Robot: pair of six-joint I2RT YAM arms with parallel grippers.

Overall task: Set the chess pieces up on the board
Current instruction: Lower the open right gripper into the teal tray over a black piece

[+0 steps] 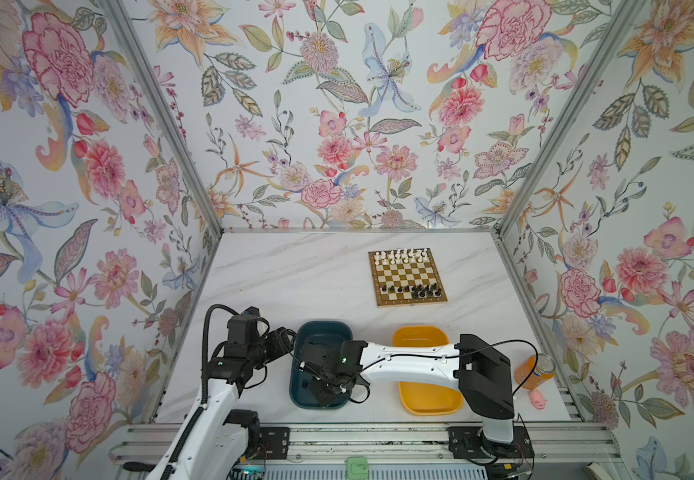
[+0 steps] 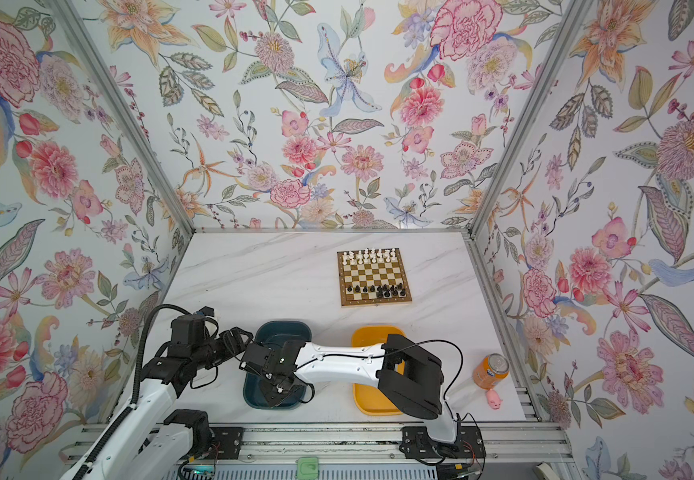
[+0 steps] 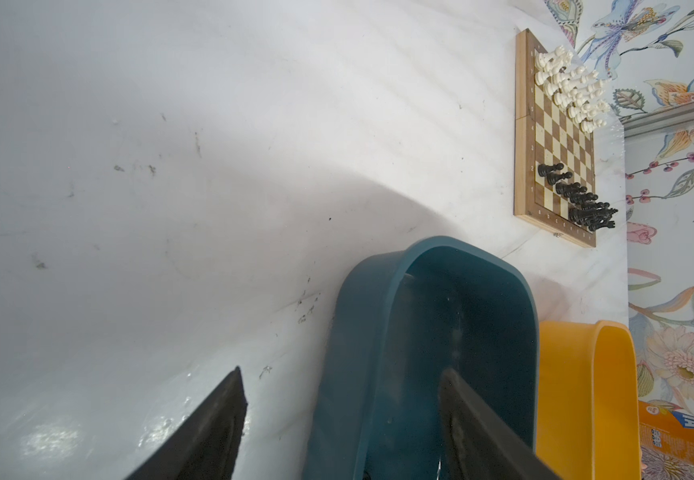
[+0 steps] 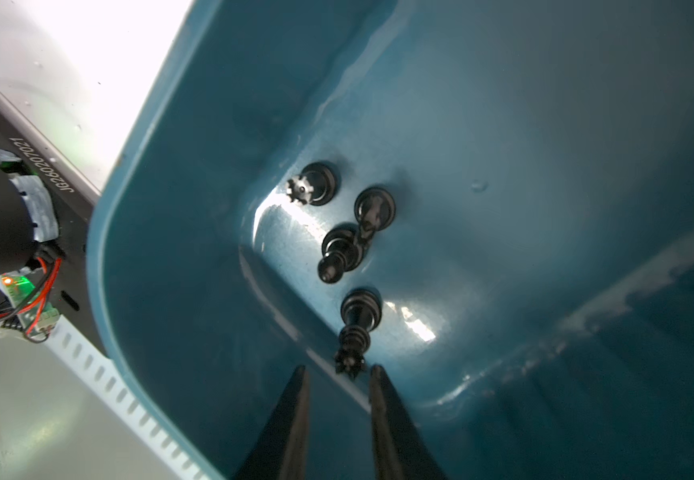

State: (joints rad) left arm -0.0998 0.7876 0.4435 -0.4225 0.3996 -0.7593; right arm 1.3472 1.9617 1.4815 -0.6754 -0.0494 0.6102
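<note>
A white printed code runs along the black metal plate [image 4: 71, 188] in the right wrist view; it starts "JG2602", and the digits after that are less sure. In the left wrist view, the brown border of the square wooden chessboard [image 3: 523, 124] carries small pale rank numbers, a "2" being the clearest; the file letters on its other edge are too small to read. The orange drink can [image 3: 669, 436] shows large cut-off letters, seemingly "TA".

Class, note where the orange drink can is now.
In both top views the orange can stands at the near right corner of the table, right of the yellow tray, with a small pink toy just in front.
</note>
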